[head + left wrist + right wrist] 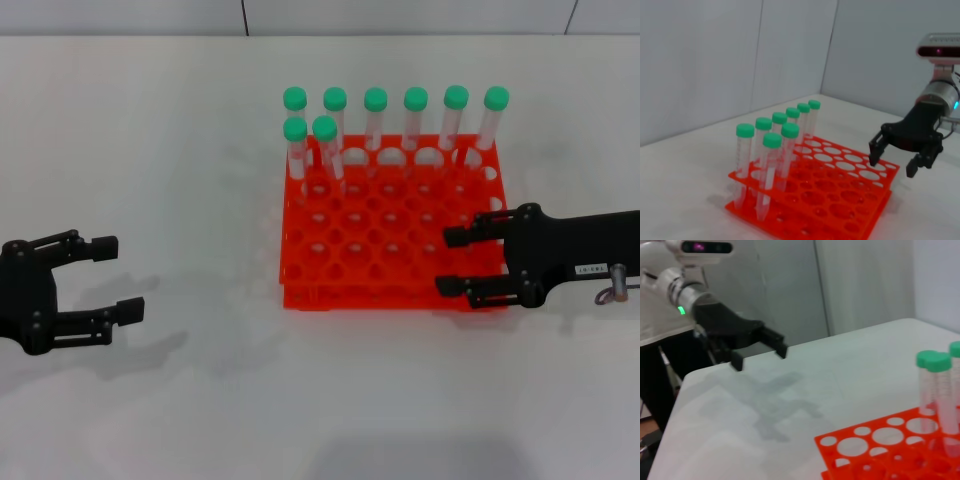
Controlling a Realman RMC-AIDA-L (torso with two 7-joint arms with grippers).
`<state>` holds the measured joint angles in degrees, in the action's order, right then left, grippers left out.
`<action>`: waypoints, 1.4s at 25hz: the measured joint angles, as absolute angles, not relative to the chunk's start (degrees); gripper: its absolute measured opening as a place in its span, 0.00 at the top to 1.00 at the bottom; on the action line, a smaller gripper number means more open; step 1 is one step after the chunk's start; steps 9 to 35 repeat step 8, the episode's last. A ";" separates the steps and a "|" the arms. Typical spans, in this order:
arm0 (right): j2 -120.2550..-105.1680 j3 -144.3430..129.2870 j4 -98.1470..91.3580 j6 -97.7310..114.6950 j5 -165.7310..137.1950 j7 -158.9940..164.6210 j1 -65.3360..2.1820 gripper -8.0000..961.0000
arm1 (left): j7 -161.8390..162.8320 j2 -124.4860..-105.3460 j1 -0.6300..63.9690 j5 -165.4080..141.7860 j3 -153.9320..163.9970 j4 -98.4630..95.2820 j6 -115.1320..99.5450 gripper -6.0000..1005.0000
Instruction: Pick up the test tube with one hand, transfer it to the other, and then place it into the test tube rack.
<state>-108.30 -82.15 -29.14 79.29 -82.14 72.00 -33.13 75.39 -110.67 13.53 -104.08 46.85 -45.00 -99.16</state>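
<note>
Standing on a pale, matte white table (150, 150), the test tube rack (390, 250) is a bright orange-red square of glossy plastic in two tiers, its top a grid of round holes. Eight tubes stand upright in it, all slender clear plastic with round green caps. Six fill the back row (415, 125), farthest from the robot, and two more sit in the next row at the robot's left end. Of that pair, the inner test tube (328, 150) leans a little; its look matches the other seven, so which one was handled cannot be told. The left wrist view shows the tubes' tapered tips reaching down to the lower tier, with faint printed marks on their walls. All remaining holes hold nothing.

The right gripper (452, 262), black with a small white label on its body, hovers over the rack's near right corner, its two fingers spread wide and gripping nothing. A silver wrist with a blue light shows behind it in the left wrist view (895, 160).

The left gripper (118, 278), black and angular, hangs above bare table well apart from the rack, fingers also spread wide and empty. Its silver arm carries a green light in the right wrist view (759, 356).
</note>
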 joint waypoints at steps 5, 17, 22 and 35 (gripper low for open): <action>-108.67 -80.65 -29.26 79.25 -82.71 71.85 -32.38 0.33 | 75.14 -110.68 13.81 -105.09 46.59 -45.12 -99.61 0.14; -108.70 -80.60 -29.31 79.26 -82.74 71.86 -32.34 0.33 | 75.12 -110.57 13.88 -105.37 46.58 -45.21 -99.68 0.14; -108.70 -80.60 -29.31 79.26 -82.74 71.86 -32.34 0.33 | 75.12 -110.57 13.88 -105.37 46.58 -45.21 -99.68 0.14; -108.70 -80.60 -29.31 79.26 -82.74 71.86 -32.34 0.33 | 75.12 -110.57 13.88 -105.37 46.58 -45.21 -99.68 0.14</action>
